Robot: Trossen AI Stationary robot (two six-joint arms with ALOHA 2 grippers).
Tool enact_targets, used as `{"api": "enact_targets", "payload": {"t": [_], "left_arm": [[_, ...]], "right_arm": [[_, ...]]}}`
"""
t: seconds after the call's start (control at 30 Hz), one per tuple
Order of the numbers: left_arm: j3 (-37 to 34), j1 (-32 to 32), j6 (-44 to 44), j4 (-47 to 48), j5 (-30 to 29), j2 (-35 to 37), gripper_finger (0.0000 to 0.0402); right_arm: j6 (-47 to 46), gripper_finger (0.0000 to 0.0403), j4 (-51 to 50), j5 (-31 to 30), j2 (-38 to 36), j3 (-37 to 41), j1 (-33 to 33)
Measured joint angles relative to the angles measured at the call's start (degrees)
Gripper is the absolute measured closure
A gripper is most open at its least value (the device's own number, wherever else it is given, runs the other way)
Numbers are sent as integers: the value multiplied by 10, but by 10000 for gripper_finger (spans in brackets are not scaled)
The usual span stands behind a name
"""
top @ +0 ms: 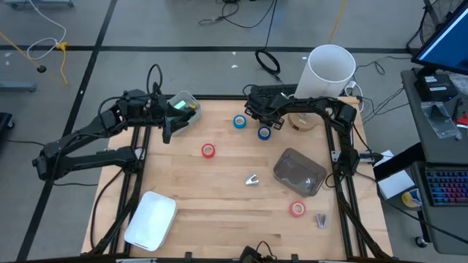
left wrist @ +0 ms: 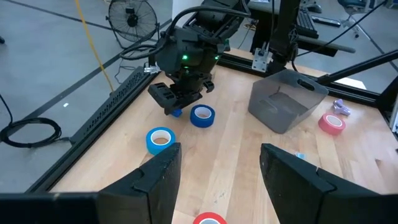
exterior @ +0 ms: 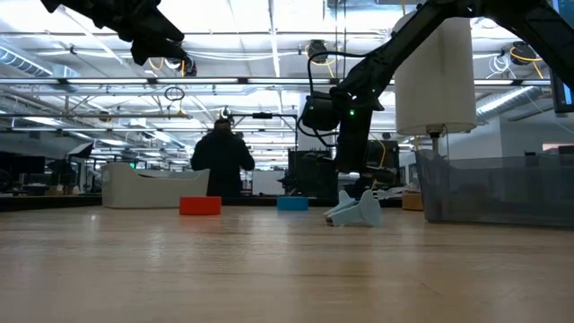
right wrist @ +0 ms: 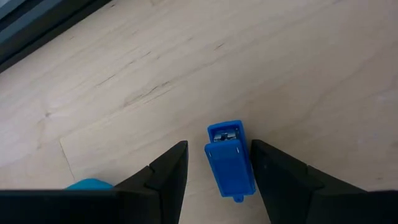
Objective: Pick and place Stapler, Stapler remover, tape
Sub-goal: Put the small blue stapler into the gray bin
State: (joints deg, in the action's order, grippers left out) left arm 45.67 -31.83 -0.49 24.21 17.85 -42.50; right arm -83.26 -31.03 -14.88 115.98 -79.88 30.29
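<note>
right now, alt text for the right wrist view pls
A small blue stapler lies flat on the pale wooden table, between the open jaws of the right gripper, which do not touch it.

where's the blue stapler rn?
Far side of the table under the right gripper: the blue stapler lies flat between its open fingers, beside a blue tape roll.

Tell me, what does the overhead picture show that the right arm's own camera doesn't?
Only the overhead view shows both arms, the left gripper, two red tape rolls, a blue tape roll and the white tray. Only the right wrist view shows a small blue stapler lying between the open fingers of the right gripper. Both show the wooden table.
</note>
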Motion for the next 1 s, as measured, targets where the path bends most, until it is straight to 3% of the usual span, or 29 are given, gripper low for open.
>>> {"api": "enact_targets", "payload": {"t": [0.23, 0.57, 0.67, 1.0], "left_arm": [[0, 0, 0, 0, 0, 0, 186], [0, 0, 0, 0, 0, 0, 186], [0, 0, 0, 0, 0, 0, 186], [0, 0, 0, 0, 0, 0, 186]], "right_arm": [[-14, 245, 0, 1, 0, 0, 1], [-15, 339, 1, -1, 0, 0, 1], [-10, 347, 10, 1, 0, 0, 1], [43, 336, 142, 126, -4, 1, -9]]}}
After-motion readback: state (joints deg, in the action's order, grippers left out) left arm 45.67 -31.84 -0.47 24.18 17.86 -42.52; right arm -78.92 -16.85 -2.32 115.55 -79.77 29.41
